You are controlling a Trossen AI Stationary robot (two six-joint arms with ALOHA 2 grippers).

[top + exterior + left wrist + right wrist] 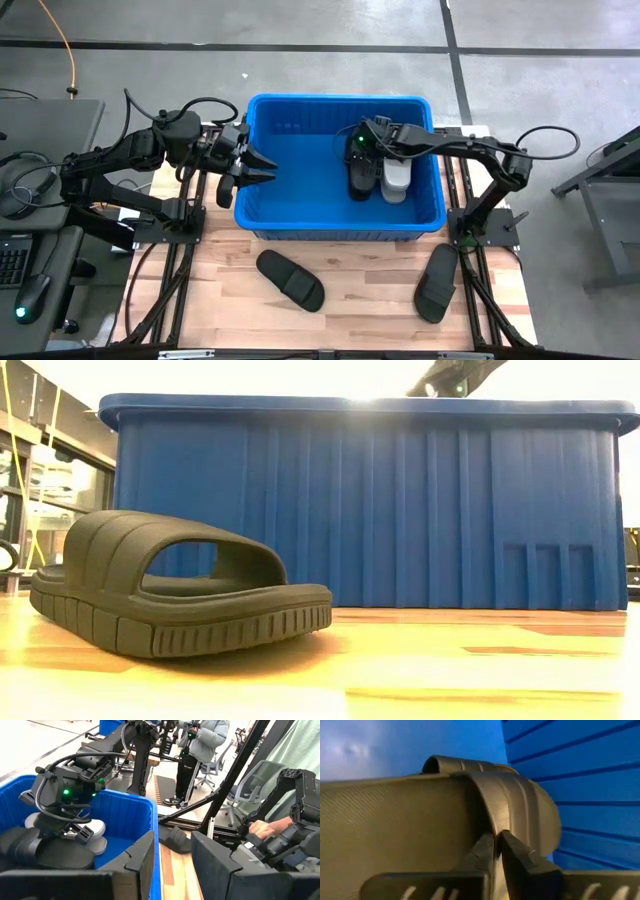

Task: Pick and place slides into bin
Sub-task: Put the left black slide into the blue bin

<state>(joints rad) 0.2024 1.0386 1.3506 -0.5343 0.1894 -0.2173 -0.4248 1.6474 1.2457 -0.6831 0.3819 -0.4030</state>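
1. the bin (pixel 262 215) sits at the far middle of the table (pixel 370 290), seen from above as a blue tub with a rimmed edge.
2. the right gripper (pixel 362 152) is down inside the bin, right of its middle, over a black slide (pixel 360 180).
3. in the right wrist view its fingers (pixel 485 852) are drawn together at the edge of that slide's strap — pinched on it, with almost no gap between them.
4. a grey slide (pixel 396 178) lies in the bin just beside the black one, on its right, touching or nearly so.
5. the left gripper (pixel 262 168) hangs at the bin's left wall, fingers partly apart and holding nothing — the left wrist view shows the table top and a black slide between them.
6. two more black slides lie on the table in front of the bin: one (pixel 290 280) near the middle, angled, and another (pixel 437 282) off to the right, well apart from it.
7. the low view shows the near slide upright on its sole with the bin's ribbed wall behind.
8. a person (pixel 200 750) stands in the room beyond.
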